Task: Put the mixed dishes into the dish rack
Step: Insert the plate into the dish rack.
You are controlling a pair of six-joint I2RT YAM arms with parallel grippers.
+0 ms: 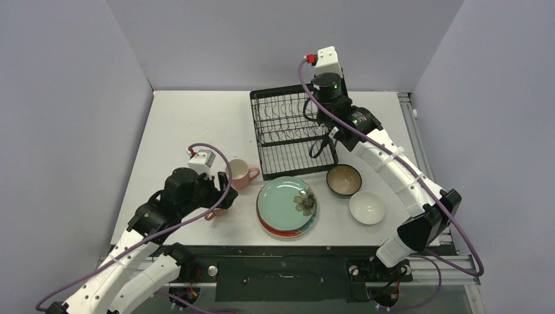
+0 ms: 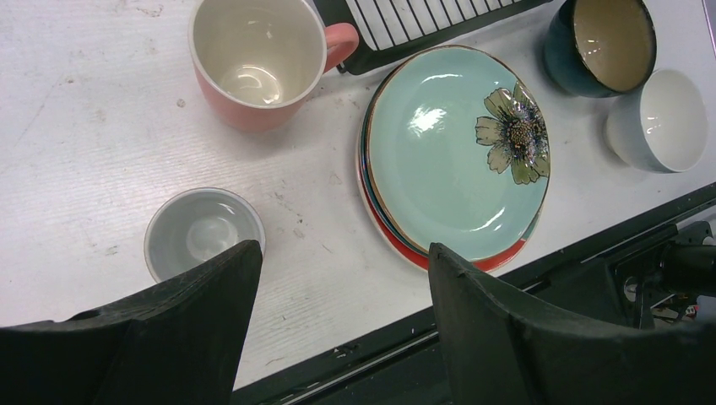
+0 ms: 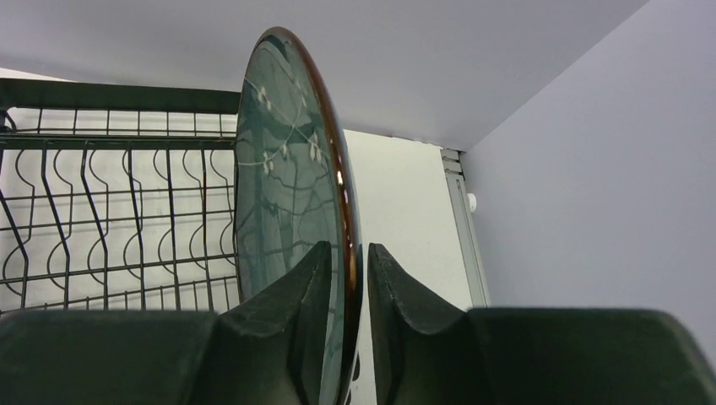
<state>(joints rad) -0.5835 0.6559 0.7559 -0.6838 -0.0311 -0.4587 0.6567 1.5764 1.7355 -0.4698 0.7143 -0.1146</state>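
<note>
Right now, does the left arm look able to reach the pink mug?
Probably yes. The left gripper is open and empty, and the pink mug stands upright just ahead of it. A smaller pink mug sits nearer, by one finger, so it might get nudged.

Nothing legible out there, folks: no word, number, brand or label could be read in any view. The light green plate showed only a painted flower. The dark teal plate and the dish rack bore no readable mark.
</note>
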